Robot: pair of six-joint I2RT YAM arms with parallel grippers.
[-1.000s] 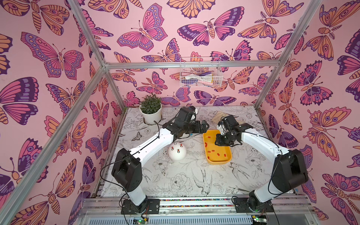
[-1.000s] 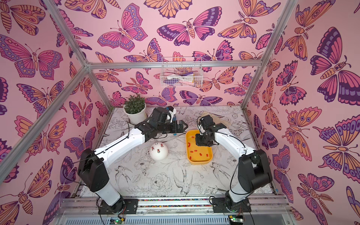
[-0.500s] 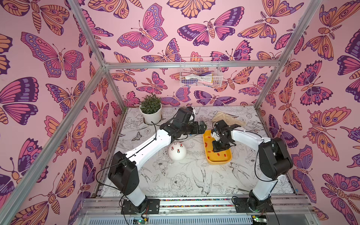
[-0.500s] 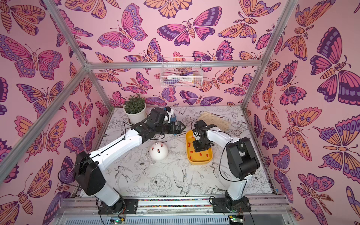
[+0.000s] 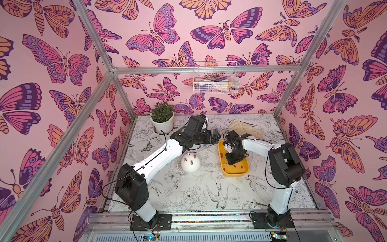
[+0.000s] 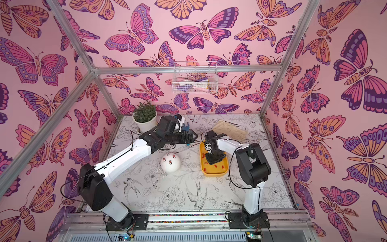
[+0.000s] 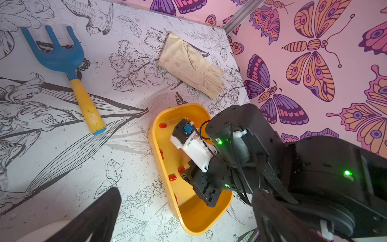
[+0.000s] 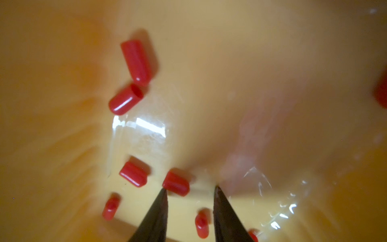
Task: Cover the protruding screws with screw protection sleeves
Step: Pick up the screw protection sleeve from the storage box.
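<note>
**A:** Why dip into the yellow tray [image 5: 234, 173], right gripper [image 8: 191, 189] tips parted and empty?

**B:** To straddle a red screw protection sleeve [image 8: 176, 184] just beside one tip. Left gripper [image 5: 215, 136] splayed wide, out of the way. Seemingly one bare screw [image 5: 189, 154] on the white dome [image 5: 191, 166].

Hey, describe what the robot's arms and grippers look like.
Both the left arm and right arm have white shell links between bulky black joint housings, with black cables looping outside. Small green lights glow on the right arm. The right gripper has dark, tapered, pointed fingers; the left gripper is black.
</note>
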